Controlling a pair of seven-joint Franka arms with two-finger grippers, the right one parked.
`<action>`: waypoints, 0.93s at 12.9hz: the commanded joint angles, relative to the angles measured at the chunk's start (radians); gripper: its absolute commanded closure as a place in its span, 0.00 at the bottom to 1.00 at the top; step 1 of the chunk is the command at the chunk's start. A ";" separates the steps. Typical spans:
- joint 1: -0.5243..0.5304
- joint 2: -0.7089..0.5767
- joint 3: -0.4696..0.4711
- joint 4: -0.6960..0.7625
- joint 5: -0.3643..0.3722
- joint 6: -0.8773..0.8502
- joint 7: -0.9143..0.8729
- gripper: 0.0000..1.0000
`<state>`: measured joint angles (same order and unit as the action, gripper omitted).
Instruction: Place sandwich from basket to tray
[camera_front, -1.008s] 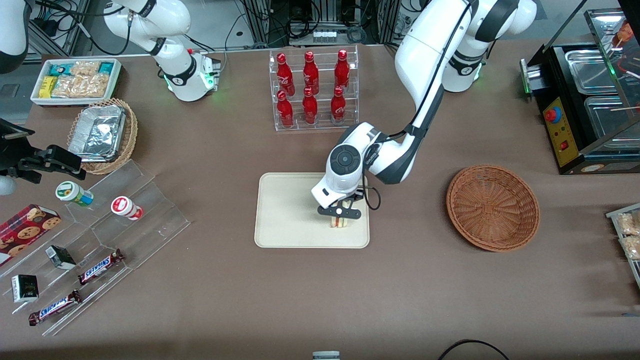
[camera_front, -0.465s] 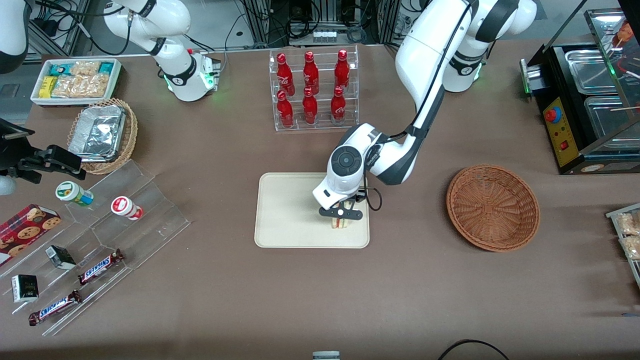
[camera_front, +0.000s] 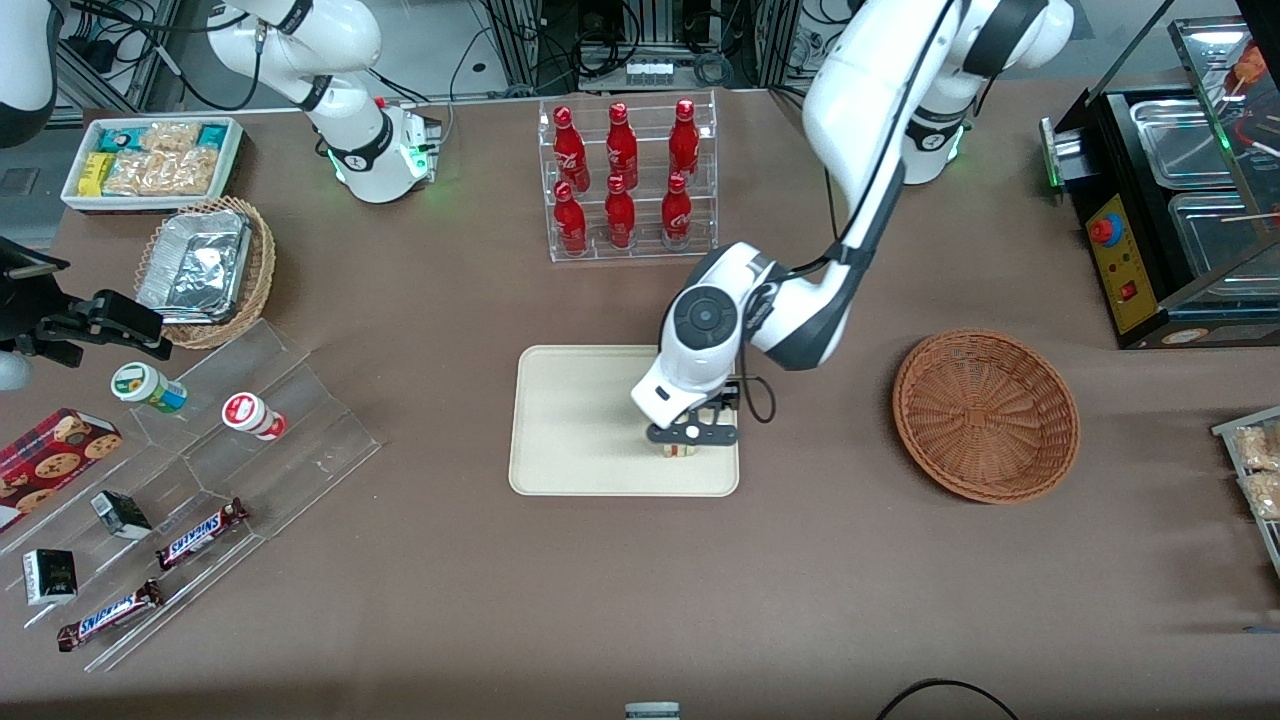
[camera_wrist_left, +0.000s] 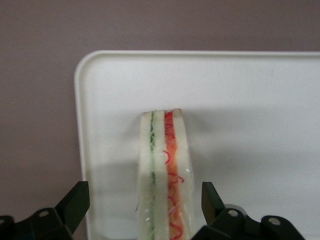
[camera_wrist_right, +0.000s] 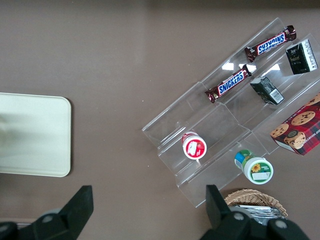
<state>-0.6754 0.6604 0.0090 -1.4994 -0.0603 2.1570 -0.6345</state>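
Three views: front, left wrist and right wrist are being shown together.
Surface: a brown table (camera_front: 450, 580) is being used as the work surface, and cables and metal framing are being seen at its edge farthest from the front camera.
Tray: the cream tray (camera_front: 570, 420) is lying near the middle of the table, nearer to the front camera than the clear rack of red bottles (camera_front: 625, 180).
Sandwich: the sandwich (camera_front: 681, 449) is being supported on the tray, standing on edge close to the tray corner nearest the basket.
Gripper: the gripper (camera_front: 690, 434) is being held directly above the sandwich; its fingers (camera_wrist_left: 75, 202) are being kept spread apart, one on each side of the bread with a gap on both sides.
Basket: the reddish-brown basket (camera_front: 985, 415) is sitting toward the working arm's end of the table, well apart from the tray, with nothing in it.
Parked arm's end: a stepped clear display (camera_front: 250, 430) with chocolate bars (camera_front: 200, 532) and small cups, a tan wicker basket of foil containers (camera_front: 205, 268) and a white bin of snacks (camera_front: 150, 160) are being shown.
Left wrist view only: green and red-orange filling stripes are being seen between the pale bread layers (camera_wrist_left: 165, 175).
Right wrist view only: the tray's rounded corner (camera_wrist_right: 60, 107) and the display's contents are being seen from above.
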 joint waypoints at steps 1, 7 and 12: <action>0.095 -0.146 -0.003 -0.024 -0.009 -0.147 0.007 0.00; 0.261 -0.370 -0.001 -0.146 0.010 -0.261 0.165 0.00; 0.408 -0.488 -0.001 -0.213 0.023 -0.346 0.411 0.00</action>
<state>-0.3164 0.2423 0.0237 -1.6721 -0.0518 1.8614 -0.2998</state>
